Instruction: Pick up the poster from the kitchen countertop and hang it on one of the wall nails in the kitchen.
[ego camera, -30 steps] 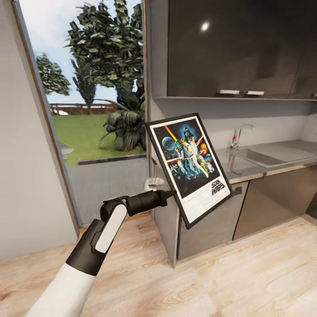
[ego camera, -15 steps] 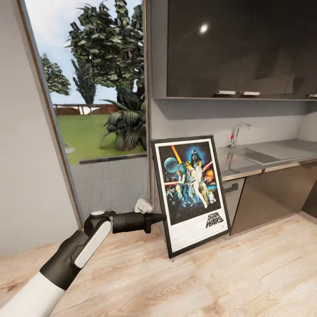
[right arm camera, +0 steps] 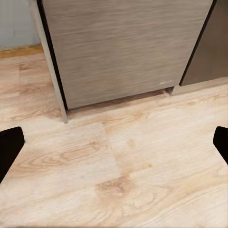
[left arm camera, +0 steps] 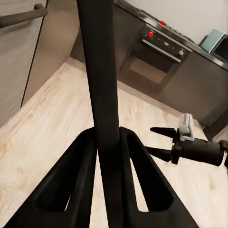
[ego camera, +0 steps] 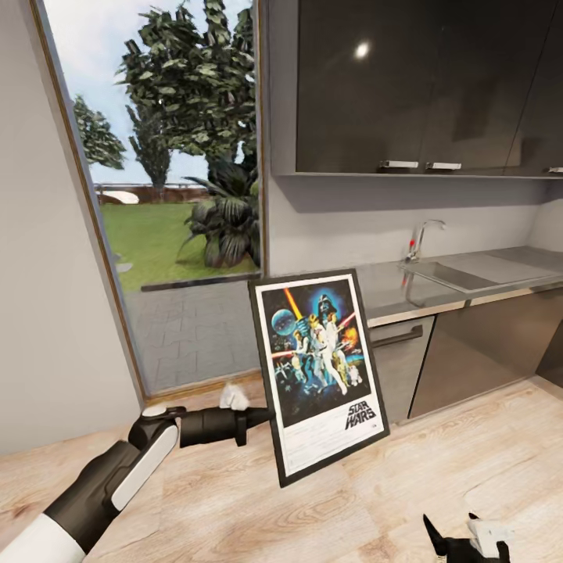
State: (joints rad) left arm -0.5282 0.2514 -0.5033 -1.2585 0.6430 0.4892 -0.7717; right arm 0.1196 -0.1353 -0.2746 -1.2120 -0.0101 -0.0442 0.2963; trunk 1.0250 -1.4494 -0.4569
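Observation:
The Star Wars poster (ego camera: 317,375) hangs in the air before the cabinets, nearly upright and a little tilted. My left gripper (ego camera: 268,416) is shut on its left frame edge. Seen from the left wrist, the black frame edge (left arm camera: 102,85) runs between the two fingers (left arm camera: 128,147) of that gripper (left arm camera: 108,137). My right gripper (ego camera: 463,538) is low at the bottom right, open and holding nothing; its spread tips frame bare floor in the right wrist view (right arm camera: 114,142). The kitchen countertop (ego camera: 477,283) stretches to the right with sink and tap (ego camera: 419,237). The wall nail is out of view.
A tall glass door (ego camera: 172,195) with garden beyond is at left, beside a plain grey wall (ego camera: 47,313). Dark upper cabinets (ego camera: 422,86) hang over the worktop. Lower cabinet fronts (right arm camera: 123,47) stand close ahead. An oven (left arm camera: 156,52) is across the wooden floor (ego camera: 375,500).
My left arm has lowered and drawn the poster left and down, from tilted to nearly upright. The view has shifted slightly, and my right gripper has come into view at the bottom right.

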